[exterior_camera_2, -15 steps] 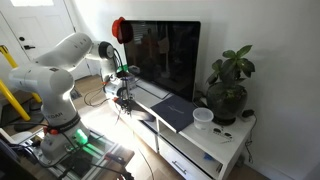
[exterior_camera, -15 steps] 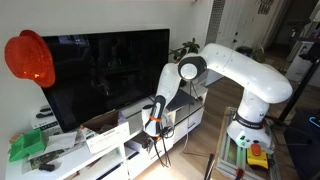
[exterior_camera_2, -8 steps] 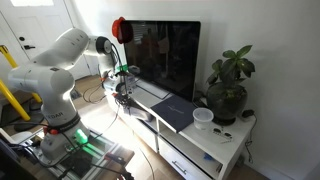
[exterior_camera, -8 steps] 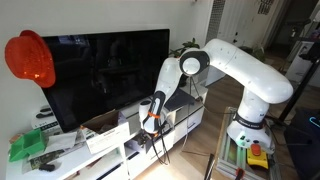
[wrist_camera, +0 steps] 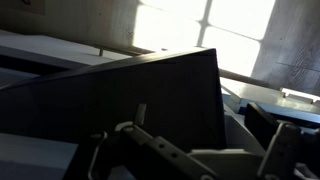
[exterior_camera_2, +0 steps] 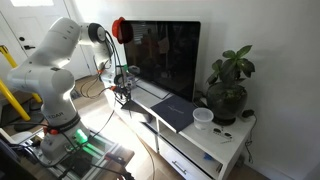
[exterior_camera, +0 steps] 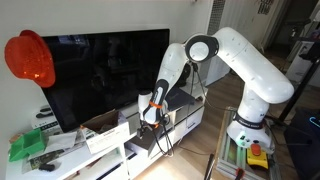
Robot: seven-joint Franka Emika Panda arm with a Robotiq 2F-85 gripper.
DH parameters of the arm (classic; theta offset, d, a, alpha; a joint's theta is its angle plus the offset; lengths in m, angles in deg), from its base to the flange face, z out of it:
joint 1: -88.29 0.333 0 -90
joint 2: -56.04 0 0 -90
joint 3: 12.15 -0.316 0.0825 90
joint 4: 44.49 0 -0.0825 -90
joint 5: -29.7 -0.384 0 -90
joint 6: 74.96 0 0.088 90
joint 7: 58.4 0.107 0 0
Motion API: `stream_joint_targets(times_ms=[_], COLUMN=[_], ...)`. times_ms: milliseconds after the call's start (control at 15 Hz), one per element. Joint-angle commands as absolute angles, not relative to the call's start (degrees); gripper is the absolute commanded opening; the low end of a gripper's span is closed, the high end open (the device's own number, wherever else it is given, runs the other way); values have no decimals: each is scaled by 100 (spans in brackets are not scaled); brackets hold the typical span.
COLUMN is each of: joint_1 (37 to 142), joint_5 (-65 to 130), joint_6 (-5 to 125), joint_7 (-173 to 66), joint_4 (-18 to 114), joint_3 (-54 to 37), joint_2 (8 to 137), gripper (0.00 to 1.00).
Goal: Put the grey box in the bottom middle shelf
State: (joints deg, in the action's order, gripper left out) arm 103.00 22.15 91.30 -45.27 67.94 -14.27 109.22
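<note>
The grey box [exterior_camera_2: 176, 111] lies on top of the long white TV bench [exterior_camera_2: 225, 140] in front of the TV, its dark inside facing up and one corner past the front edge. My gripper [exterior_camera_2: 121, 88] hangs open in front of the TV. In an exterior view the gripper [exterior_camera: 151, 112] sits just above the bench, close to the TV screen. The wrist view shows my gripper [wrist_camera: 190, 160] with jaws wide apart and nothing between them, facing a dark panel. The bottom middle shelf [exterior_camera_2: 153, 129] is a dark opening below the bench top.
A large TV [exterior_camera: 100, 75] stands along the bench. A potted plant [exterior_camera_2: 228, 88] and a white cup [exterior_camera_2: 203, 118] are at one end. A white-sided box [exterior_camera: 105, 133] and green items [exterior_camera: 28, 146] sit at the other. Cables [exterior_camera_2: 125, 105] hang near the gripper.
The arm has risen at the elbow, and the gripper has moved slightly up and closer to the TV. Its jaws stay open. The grey box has not moved.
</note>
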Motion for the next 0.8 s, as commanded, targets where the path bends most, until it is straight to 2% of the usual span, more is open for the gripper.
stream_joint_targets(times_ms=[0,133,400,733], joint_1=[10361,10392,10256,10820], joint_5=[2359,2400,2740,3337], joint_6=[9025,9036,8864,8718], joint_7=[-4544,-4524,-5077,-4935], joint_4=[6944,7060,7935,8875], joint_3=[-1298,-1247,-1434,-984], joint_2=[10889,10782,9729,8303], gripper=[100,100,100,100])
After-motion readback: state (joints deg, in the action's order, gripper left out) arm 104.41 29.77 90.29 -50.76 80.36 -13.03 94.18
